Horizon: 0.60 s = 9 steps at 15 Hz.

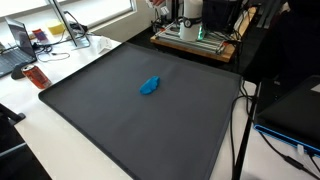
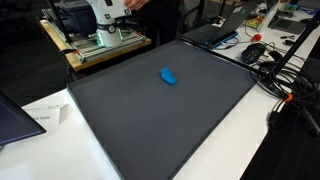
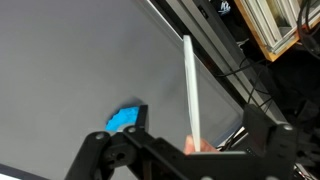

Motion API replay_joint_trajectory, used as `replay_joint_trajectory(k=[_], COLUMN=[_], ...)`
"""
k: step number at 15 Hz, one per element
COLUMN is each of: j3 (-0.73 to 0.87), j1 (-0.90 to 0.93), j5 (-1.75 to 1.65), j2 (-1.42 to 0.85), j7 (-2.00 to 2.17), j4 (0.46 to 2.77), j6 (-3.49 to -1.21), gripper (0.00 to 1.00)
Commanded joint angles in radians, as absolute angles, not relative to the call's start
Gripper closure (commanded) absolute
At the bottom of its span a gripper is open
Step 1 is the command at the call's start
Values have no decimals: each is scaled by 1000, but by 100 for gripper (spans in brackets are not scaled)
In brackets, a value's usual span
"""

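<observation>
- In the wrist view the gripper point(image 3: 195, 115) has its jaws spread wide, clamped on nothing
- A thin white strip point(image 3: 190, 90) stands upright between the jaws; whether it touches them cannot be told
- The blue lump point(image 3: 122, 119) lies on the mat, far below the fingers
- In both exterior views the blue lump point(image 1: 149, 86) point(image 2: 168, 76) sits alone near the middle of the grey mat point(image 1: 100, 125) point(image 2: 150, 125)

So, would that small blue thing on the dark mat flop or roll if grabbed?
The blue thing looks lumpy and uneven, so probably soft, not rigid. It lies low on the mat, so rolling seems unlikely. Being small, it is likely light.
</observation>
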<state>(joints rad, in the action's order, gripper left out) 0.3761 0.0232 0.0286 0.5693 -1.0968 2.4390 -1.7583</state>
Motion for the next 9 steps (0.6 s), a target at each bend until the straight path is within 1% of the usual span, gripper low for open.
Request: replay_joint_trajectory(k=[1,2,4,9], j3=[400,401,399,390], j1=[-5,-13,-29,-57], j5=[78,82,89,100], j2=[504,498,482,450], j7=[-1194,-1208,-1232,-1261], j4=[2361,2356,2345,2325], j6=[-1685,-1679,-1667,-1654], gripper=[35,44,56,93])
